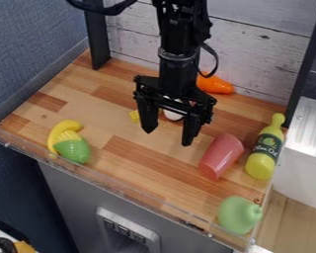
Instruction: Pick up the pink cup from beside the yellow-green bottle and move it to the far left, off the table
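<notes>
Hanging above the wooden worktop [131, 150], the black gripper [167, 137] presents its jaws wide apart, with nothing clamped between them. Nearest are a white item [175, 116], partly hidden behind the gripper, and a small yellow piece [134, 116] beside it; contact with either cannot be confirmed. Farther out, an orange carrot [217, 85] lies near the back panel [259, 54], and a pink cylinder [221, 156] lies beside a yellow bottle [261, 160]. A green pear-shaped item [239, 215] occupies the front corner; a banana [54, 137] adjoins a green-husked corn [73, 148] opposite. Progress assessment: no grasp is established, so pickup and placement appear outstanding; no completed placement can be verified.
</notes>
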You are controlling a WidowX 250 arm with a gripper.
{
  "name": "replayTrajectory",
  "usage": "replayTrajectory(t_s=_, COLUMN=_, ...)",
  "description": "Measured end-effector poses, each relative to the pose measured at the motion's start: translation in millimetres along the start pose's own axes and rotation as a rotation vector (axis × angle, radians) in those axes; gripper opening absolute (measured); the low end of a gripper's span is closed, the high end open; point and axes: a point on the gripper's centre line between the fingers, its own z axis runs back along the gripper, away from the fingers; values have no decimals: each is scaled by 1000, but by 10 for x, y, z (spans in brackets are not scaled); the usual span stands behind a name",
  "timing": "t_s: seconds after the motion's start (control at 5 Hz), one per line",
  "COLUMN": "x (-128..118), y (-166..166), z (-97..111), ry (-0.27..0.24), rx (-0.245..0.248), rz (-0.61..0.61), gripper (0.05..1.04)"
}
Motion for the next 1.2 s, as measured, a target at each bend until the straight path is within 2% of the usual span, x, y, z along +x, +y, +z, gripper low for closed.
replayTrajectory(t_s=0.2, x=17, y=-71, z=-35, ry=7, rx=-5, rz=83, gripper=1001)
replayTrajectory(t_s=0.6, x=198, y=-326, z=-29, ry=3, rx=-24, rz=299, gripper=997)
replayTrajectory(t_s=0.8, x=268, y=-429, z=-2, ry=6, rx=-23, rz=329, gripper=997)
replayTrajectory(t_s=1.0, x=282, y=-495, z=17, ry=3, rx=-25, rz=280, gripper=997)
replayTrajectory(t_s=1.2, x=264, y=-596, z=42, ry=2, rx=-23, rz=174, gripper=997)
